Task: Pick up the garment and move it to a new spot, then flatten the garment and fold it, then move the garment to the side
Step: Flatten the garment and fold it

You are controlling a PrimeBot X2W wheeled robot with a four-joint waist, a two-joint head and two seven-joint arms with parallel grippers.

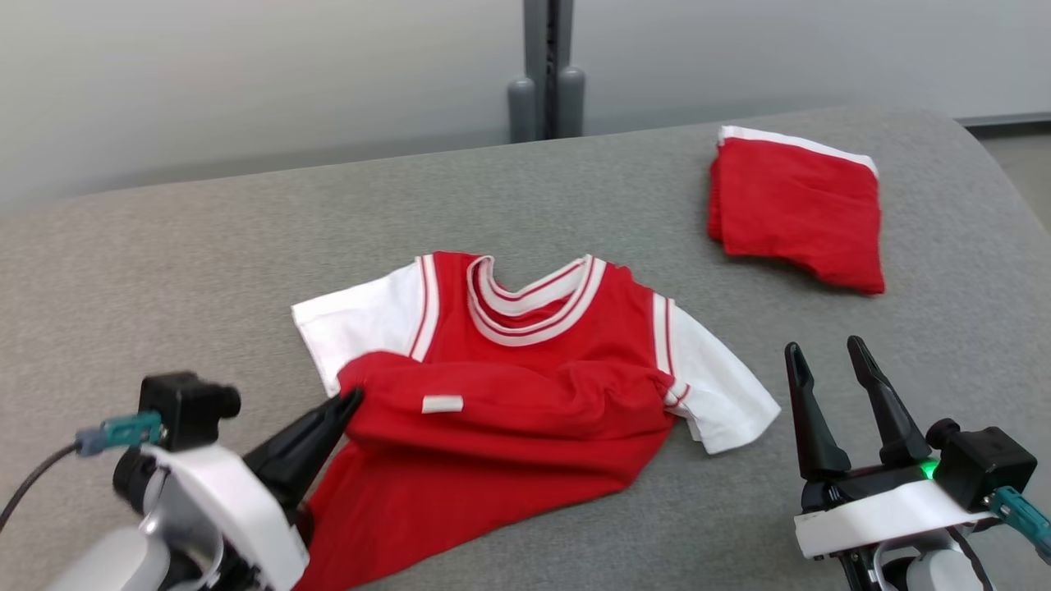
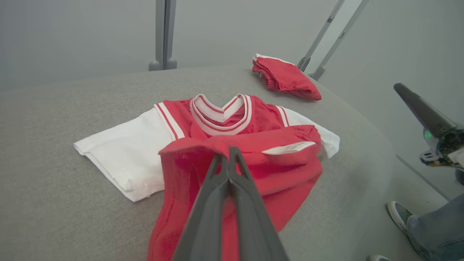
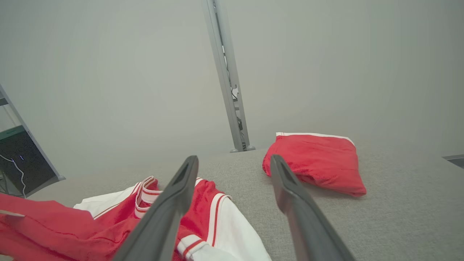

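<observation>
Two end effectors are over the grey bench. The left end effector has its fingers pressed tight together, pinching the left edge of the garment. That's a red jersey with white sleeves lying mid-bench, collar away from the robot, lower hem doubled up over the chest. The right end effector hovers near the right sleeve, jaws wide apart, gripping nothing. A folded red piece sits well apart, far right.
</observation>
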